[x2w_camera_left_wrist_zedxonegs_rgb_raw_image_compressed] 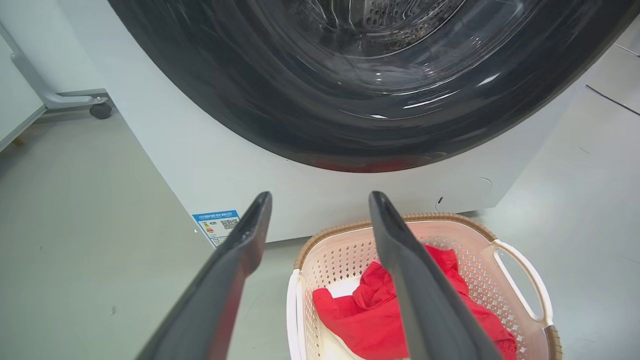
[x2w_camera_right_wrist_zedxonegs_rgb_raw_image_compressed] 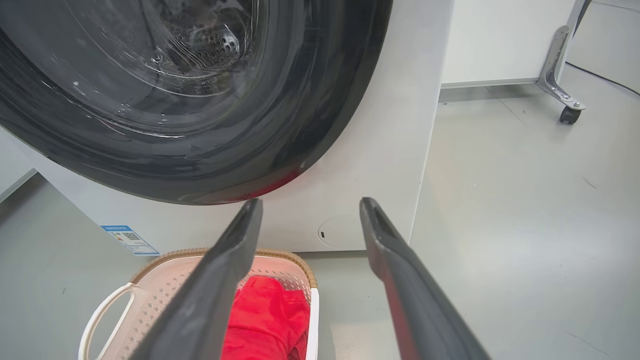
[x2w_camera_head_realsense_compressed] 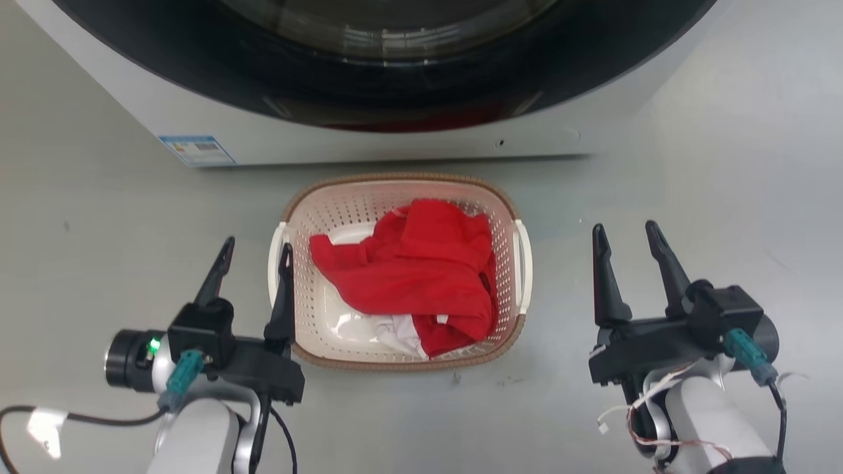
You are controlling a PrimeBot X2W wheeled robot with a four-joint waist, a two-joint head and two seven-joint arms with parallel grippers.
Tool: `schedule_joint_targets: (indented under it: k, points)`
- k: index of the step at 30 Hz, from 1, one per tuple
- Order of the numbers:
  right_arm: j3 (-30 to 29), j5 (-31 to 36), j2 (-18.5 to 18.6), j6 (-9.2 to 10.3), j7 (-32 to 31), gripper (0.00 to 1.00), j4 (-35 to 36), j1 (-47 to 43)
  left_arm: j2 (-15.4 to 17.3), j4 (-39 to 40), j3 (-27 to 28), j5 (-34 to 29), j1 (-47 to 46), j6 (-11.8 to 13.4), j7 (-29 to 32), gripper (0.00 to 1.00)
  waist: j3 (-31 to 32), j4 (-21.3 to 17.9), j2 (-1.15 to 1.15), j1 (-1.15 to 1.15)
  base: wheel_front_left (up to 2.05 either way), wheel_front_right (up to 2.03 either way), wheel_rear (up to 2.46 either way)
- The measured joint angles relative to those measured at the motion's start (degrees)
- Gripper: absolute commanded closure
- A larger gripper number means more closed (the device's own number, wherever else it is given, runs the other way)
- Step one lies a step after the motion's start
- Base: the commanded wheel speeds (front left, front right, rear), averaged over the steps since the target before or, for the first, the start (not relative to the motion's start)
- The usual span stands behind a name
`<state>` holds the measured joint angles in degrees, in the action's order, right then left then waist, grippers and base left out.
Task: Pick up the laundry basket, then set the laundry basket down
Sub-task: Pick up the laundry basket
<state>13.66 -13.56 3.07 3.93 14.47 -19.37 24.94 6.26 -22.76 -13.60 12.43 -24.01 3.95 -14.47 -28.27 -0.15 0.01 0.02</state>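
both pairs of long dark jaws stand spread, with nothing between them. the left gripper [x2w_camera_head_realsense_compressed: 257,245] hangs just beside the left white handle [x2w_camera_head_realsense_compressed: 272,263] of the cream-white perforated plastic laundry basket [x2w_camera_head_realsense_compressed: 329,217] with its brown woven-look rim; i cannot tell if it touches. the right gripper [x2w_camera_head_realsense_compressed: 625,227] is well apart from the right handle [x2w_camera_head_realsense_compressed: 523,263]. the basket sits on the grey floor [x2w_camera_head_realsense_compressed: 724,197] before the white washing machine [x2w_camera_head_realsense_compressed: 329,138], holding a crumpled red garment [x2w_camera_head_realsense_compressed: 408,263]. i judge this is the approach: next, both grippers must reach the handles and clamp evenly before lifting.
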Motion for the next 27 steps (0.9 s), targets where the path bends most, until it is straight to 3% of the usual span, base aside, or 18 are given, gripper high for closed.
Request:
schedule_joint_targets:
  k: [12,27]
  points:
    - [-0.08,-0.11,0.11,-1.43,0.23,0.0,-8.16,11.22,0.41,-6.95,1.66,0.01,-9.8,0.0,-0.01,0.0,-10.23,-0.48,0.0,0.0,0.0,0.0,0.0]
    - [6.04,-6.35,0.36,-0.34,0.23,0.0,-15.26,18.24,-0.86,-16.58,2.04,0.19,-16.72,0.0,-0.01,0.0,-19.5,-0.75,0.0,-0.01,0.0,0.0,0.0]
